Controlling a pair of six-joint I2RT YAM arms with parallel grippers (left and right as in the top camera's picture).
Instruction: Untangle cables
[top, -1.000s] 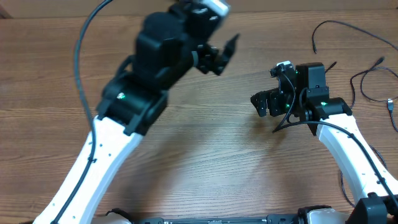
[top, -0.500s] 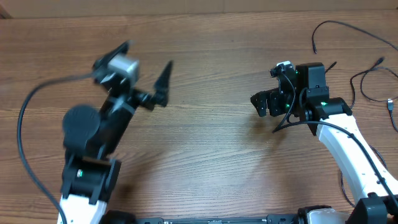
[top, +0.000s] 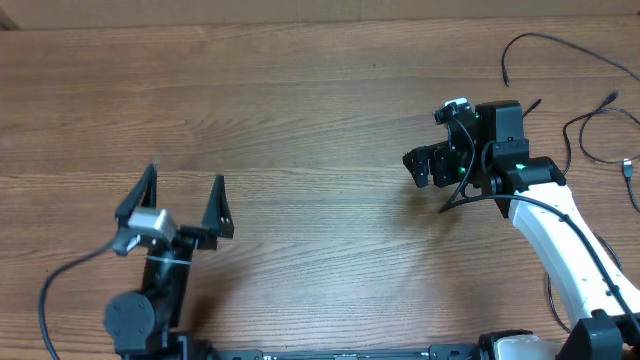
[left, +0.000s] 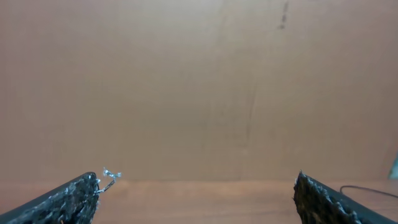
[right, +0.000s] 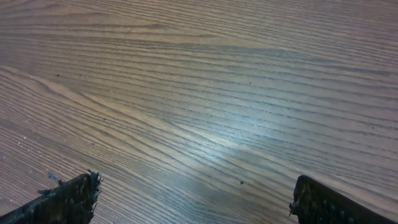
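Overhead: my left claw (top: 185, 200) and right claw (top: 414, 168) both gape empty; black cables (top: 568, 128) lie far right. Best pinch one loose end, pull slowly.

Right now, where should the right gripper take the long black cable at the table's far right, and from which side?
Take the long black cable on the short straight run just behind its free tip, from above and its left, fingers across it. That stretch lies flat on bare wood, while the other cables crowd further right. The open right gripper is nearest.
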